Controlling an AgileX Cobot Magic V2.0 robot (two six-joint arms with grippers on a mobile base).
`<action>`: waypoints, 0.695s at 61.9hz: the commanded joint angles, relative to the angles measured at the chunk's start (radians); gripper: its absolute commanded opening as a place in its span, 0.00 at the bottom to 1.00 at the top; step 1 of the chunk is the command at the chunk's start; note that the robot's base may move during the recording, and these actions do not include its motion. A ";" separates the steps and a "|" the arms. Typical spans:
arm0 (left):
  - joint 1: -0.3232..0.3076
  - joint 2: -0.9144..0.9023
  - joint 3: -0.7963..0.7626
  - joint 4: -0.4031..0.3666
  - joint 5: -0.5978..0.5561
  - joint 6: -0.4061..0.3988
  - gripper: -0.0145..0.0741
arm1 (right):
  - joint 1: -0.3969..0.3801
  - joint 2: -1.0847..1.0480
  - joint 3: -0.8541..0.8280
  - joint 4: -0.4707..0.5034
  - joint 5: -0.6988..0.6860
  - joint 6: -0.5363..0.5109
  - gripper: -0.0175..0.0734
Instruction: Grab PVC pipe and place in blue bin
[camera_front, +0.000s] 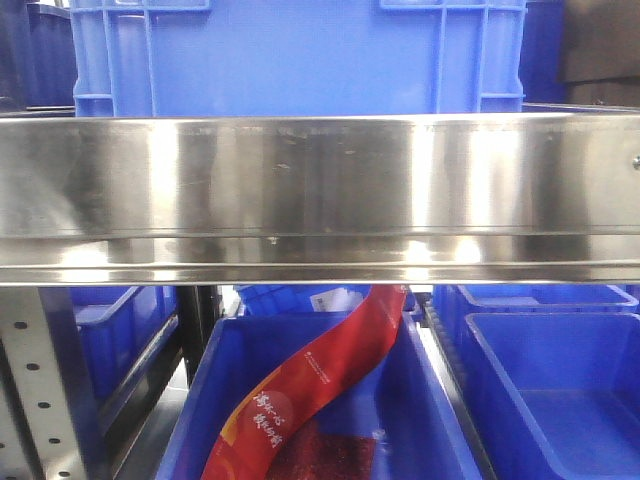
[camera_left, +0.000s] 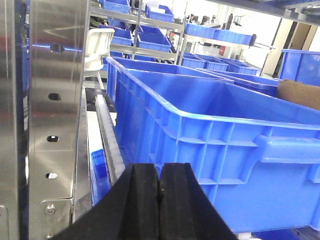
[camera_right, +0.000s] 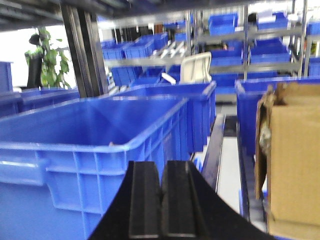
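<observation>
A broad steel shelf beam (camera_front: 320, 200) spans the middle of the front view from edge to edge. Above it, at the top of the frame, stands a large blue bin (camera_front: 300, 55). Below the beam, lower centre, another blue bin (camera_front: 430, 420) holds a red printed banner (camera_front: 320, 385) lying diagonally from upper right to lower left.

In the left wrist view a big blue bin (camera_left: 225, 145) fills the right half, with a perforated steel upright (camera_left: 52, 115) at the left. The left claw (camera_left: 160, 200), bottom centre, is closed with its pads together and nothing between them.

In the right wrist view a blue bin (camera_right: 90, 150) sits at the left and a cardboard box (camera_right: 292, 160) at the right. The right claw (camera_right: 161, 200) is likewise closed and empty.

No PVC pipe can be made out in any view.
</observation>
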 joint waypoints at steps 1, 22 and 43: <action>0.006 -0.007 0.003 0.006 -0.023 -0.004 0.04 | -0.005 -0.015 0.002 -0.007 -0.008 0.000 0.01; 0.006 -0.007 0.003 0.006 -0.023 -0.004 0.04 | -0.005 -0.015 0.002 -0.007 -0.008 0.000 0.01; 0.006 -0.007 0.003 0.006 -0.023 -0.004 0.04 | -0.005 -0.015 0.002 -0.007 -0.023 0.000 0.01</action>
